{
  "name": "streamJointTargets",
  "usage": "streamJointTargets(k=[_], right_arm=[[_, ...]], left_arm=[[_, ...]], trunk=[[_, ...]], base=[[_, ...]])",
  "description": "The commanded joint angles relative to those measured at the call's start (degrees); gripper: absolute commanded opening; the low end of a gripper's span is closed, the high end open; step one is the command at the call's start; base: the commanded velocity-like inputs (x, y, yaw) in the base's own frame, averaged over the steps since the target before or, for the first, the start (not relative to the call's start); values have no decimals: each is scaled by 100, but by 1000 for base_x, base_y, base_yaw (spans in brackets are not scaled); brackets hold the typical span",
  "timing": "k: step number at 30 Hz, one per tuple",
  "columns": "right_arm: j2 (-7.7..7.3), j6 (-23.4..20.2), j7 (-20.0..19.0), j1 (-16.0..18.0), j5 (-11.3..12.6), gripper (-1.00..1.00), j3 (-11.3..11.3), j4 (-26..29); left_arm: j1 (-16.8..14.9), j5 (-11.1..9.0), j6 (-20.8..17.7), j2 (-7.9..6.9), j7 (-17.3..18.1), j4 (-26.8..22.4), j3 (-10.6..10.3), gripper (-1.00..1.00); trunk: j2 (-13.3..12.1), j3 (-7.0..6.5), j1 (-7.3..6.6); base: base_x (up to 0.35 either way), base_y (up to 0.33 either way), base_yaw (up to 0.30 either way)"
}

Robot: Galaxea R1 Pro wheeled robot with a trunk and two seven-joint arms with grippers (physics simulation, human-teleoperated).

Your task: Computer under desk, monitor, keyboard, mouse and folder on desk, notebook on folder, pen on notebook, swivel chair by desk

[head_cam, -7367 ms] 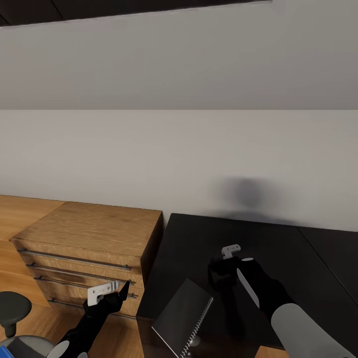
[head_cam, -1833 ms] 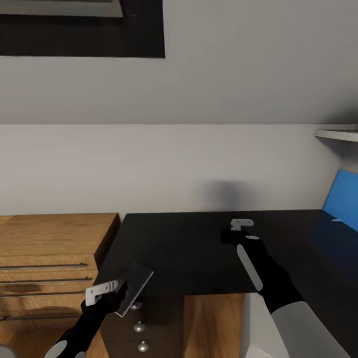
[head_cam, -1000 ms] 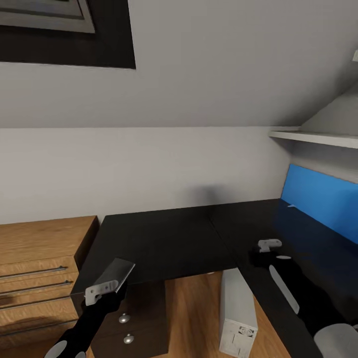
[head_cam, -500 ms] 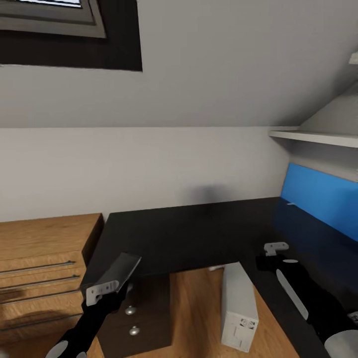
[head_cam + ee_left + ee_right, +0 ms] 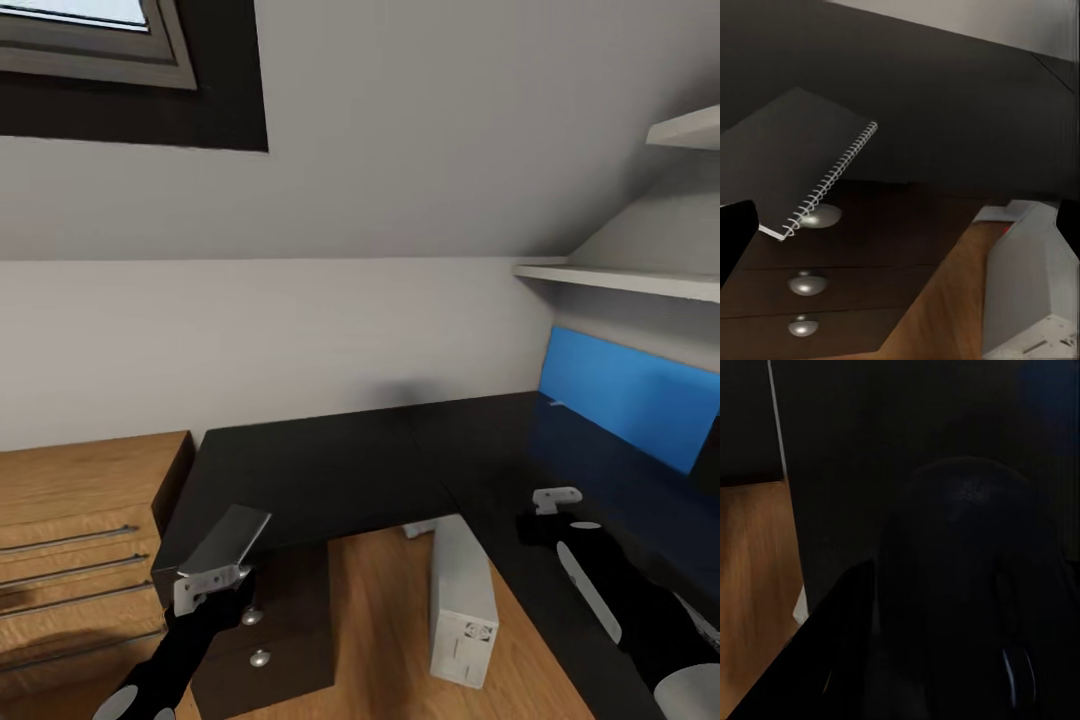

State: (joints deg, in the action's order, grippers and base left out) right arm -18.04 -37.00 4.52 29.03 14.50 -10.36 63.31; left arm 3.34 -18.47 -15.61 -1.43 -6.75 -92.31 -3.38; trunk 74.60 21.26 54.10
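The long black L-shaped desk (image 5: 350, 470) looks glossy, its round knobs (image 5: 807, 283) polished metal. The low cabinet (image 5: 80, 520) and floor (image 5: 380, 620) show wood grain. The grey notebook (image 5: 791, 161) looks matt, wire-bound.

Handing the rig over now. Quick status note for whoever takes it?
Left gripper: open and empty, the notebook lying on the desk edge by the drawers.
Right gripper: over the desk, seemingly shut on the mouse.
Computer on the floor in the desk's nook; folder on the swivel chair.
To do: set mouse, move folder from chair to desk, stack notebook.
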Motion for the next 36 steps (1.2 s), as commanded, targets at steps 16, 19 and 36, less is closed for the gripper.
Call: streamJointTargets(k=[16, 19, 36], right_arm=[[-48, 17, 31, 5, 27, -100, -13, -214], [-83, 17, 36, 10, 35, -100, 46, -583], [-164, 95, 57, 23, 36, -100, 100, -899]], left_arm=[[0, -61, -13, -6, -46, -6, -14, 100], [0, -61, -13, -6, -46, -6, -14, 100], [0, -61, -16, -20, -46, -6, -23, 100]], trunk=[[4, -72, 1], [4, -72, 1], [4, -72, 1]], base=[[0, 0, -178], [0, 0, -2], [9, 0, 0]])
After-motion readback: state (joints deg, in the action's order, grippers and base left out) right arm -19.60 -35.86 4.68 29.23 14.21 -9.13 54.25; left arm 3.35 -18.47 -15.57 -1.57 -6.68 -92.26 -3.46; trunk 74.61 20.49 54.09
